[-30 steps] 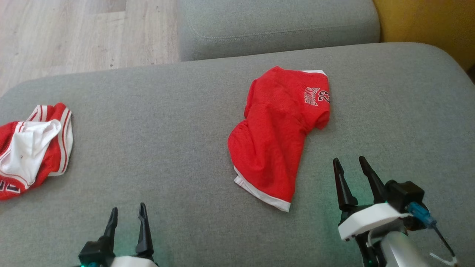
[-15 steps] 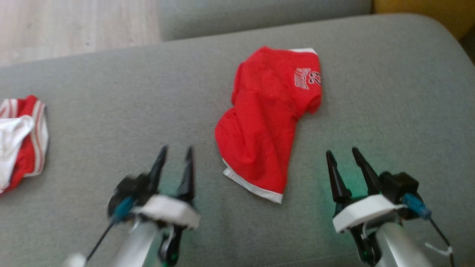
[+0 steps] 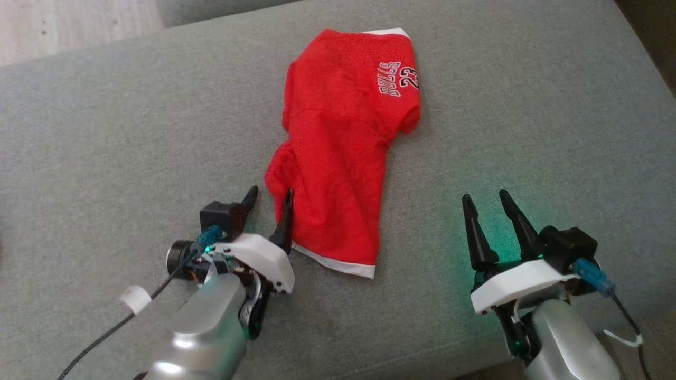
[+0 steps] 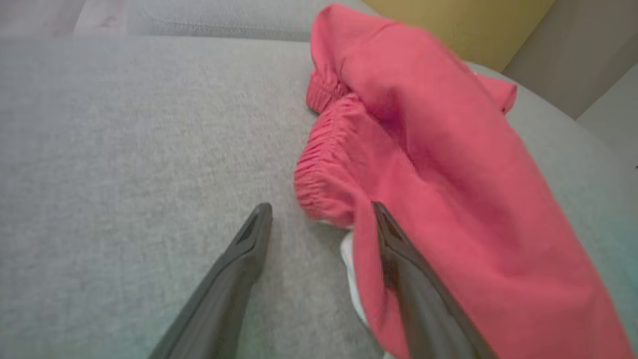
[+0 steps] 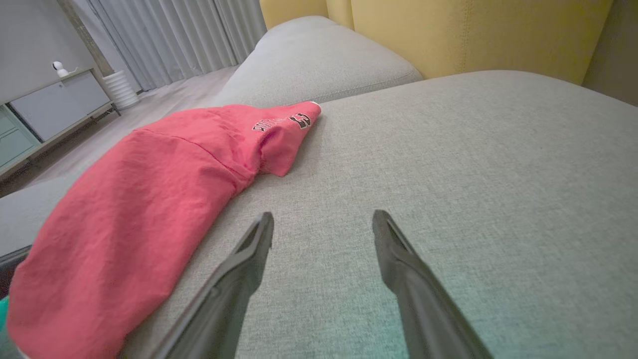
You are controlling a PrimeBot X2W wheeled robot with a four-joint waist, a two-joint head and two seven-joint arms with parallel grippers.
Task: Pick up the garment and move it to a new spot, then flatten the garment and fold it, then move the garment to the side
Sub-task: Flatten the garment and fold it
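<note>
Grey sofa cushion (image 3: 105,132) across the scene, wooden floor (image 3: 63,21) at far left, with red garment (image 3: 338,158) lying rumpled at middle, "BULLS 23" print at far right corner, white hem at near edge. Left gripper (image 3: 270,192) spread wide and empty at garment's near left edge, one finger over the fabric, the other over bare cushion. Right gripper (image 3: 484,196) likewise wide, empty, over bare cushion, right of garment and apart from it

Grey sofa cushion (image 3: 105,132), yellow backrest (image 5: 473,35), pale curtains (image 5: 164,35), wooden floor (image 3: 63,21)
</note>
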